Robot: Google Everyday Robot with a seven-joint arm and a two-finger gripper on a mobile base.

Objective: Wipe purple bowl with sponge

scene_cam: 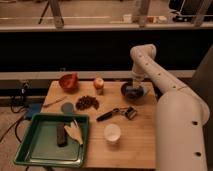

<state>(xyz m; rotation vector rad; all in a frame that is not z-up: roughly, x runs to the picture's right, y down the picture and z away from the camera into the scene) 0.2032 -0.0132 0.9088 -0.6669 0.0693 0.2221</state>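
The purple bowl [133,92] is a small dark round bowl at the back right of the wooden table [140,145]. My gripper [135,86] reaches straight down into the bowl from the white arm [150,67], which comes in from the right. A bluish patch shows inside the bowl right under the gripper; I cannot tell whether it is the sponge. No sponge shows anywhere else.
An orange-red bowl [68,81] and a round fruit [99,83] stand at the back. A pile of dark brown pieces [87,102], a grey disc [67,107], a black-handled tool [117,113] and a white cup [112,132] lie mid-table. A green tray [30,150] sits front left.
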